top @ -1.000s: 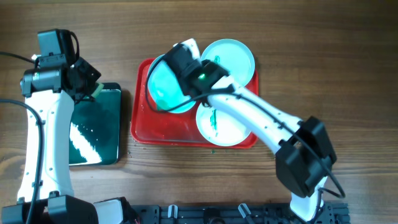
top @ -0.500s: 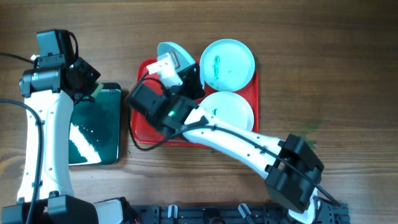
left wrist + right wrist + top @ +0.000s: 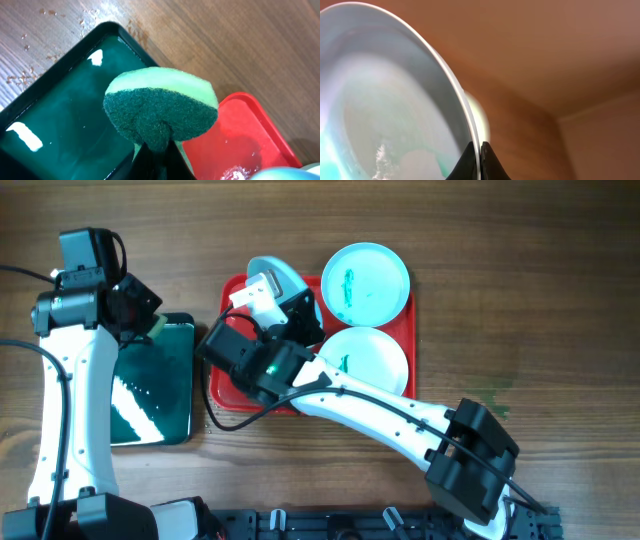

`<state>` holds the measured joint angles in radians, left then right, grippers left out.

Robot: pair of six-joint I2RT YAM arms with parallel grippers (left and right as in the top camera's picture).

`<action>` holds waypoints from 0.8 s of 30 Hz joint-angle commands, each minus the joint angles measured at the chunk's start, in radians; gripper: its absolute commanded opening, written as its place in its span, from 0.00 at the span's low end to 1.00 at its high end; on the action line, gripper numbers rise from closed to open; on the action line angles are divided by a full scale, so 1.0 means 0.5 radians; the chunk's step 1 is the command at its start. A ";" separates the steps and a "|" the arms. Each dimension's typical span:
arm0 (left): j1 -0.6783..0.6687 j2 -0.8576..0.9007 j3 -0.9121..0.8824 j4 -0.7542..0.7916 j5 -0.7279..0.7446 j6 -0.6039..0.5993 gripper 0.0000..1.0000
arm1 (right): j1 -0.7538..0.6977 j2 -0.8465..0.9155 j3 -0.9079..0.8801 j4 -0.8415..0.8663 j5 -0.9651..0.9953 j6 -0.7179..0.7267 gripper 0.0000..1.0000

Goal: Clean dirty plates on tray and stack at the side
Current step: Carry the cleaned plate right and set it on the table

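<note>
My right gripper is shut on the rim of one plate and holds it tilted up on edge over the far left of the red tray. In the right wrist view the rim sits between the fingers, with teal smear inside. Two more plates lie flat on the tray: one with a teal smear at the far right, one in front of it. My left gripper is shut on a green sponge, held above the black basin's far edge.
A black basin with green water stands left of the tray; it also shows in the left wrist view. The right arm reaches across the tray's front. Small green flecks mark the wood at the right.
The right arm lifted the left plate higher and tilted it further onto its edge. The left arm with the sponge has not moved.
</note>
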<state>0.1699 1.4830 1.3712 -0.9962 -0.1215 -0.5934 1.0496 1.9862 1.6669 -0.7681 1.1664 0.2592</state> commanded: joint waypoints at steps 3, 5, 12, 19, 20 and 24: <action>-0.062 0.027 -0.034 -0.039 0.020 -0.035 0.04 | -0.167 -0.161 0.032 -0.105 -0.874 0.117 0.04; -0.100 0.030 -0.034 -0.039 0.020 -0.035 0.04 | -0.320 -0.254 0.032 -0.154 -1.212 0.125 0.04; -0.336 0.034 -0.034 -0.029 0.019 -0.034 0.04 | -1.169 -0.493 0.032 -0.288 -2.306 0.114 0.04; -0.539 0.034 -0.034 -0.006 0.018 -0.035 0.04 | -2.025 -0.475 -0.072 -0.427 -2.491 0.221 0.04; -0.561 0.034 -0.034 0.002 0.018 -0.035 0.04 | -2.106 -0.475 -0.107 -0.423 -2.492 0.223 0.04; -0.630 0.034 -0.034 0.033 0.019 -0.035 0.04 | -2.384 -0.475 -0.290 -0.397 -2.492 0.276 0.04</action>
<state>-0.1177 1.4944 1.3624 -0.9936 -0.1177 -0.5938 -0.0624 1.7565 1.5925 -0.9718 -0.0334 0.3553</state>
